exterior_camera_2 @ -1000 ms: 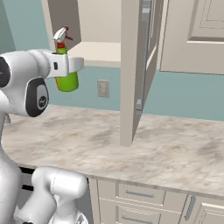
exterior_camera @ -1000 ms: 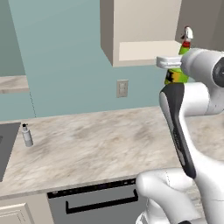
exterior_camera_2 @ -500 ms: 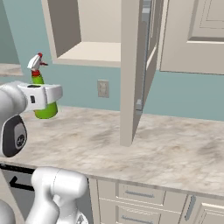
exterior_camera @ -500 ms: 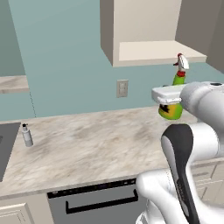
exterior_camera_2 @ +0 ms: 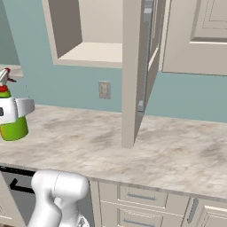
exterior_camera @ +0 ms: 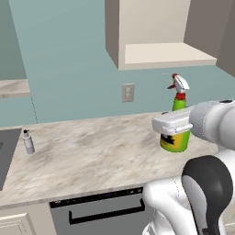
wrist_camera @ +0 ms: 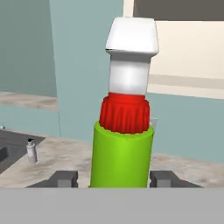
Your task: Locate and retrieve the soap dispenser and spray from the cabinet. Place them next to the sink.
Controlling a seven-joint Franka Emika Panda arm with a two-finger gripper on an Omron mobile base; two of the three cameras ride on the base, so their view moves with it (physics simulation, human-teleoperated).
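Jaws clamped on either side of the spray (wrist_camera: 122,153), bottle upright and carried above the desk (exterior_camera: 92,151), apparently clear of its surface though the gap is hard to judge. Below and out in front of the open cabinet (exterior_camera: 160,55). Soap dispenser (exterior_camera: 28,142) standing on the desk well apart from the spray, just beside the sink (exterior_camera: 7,156).
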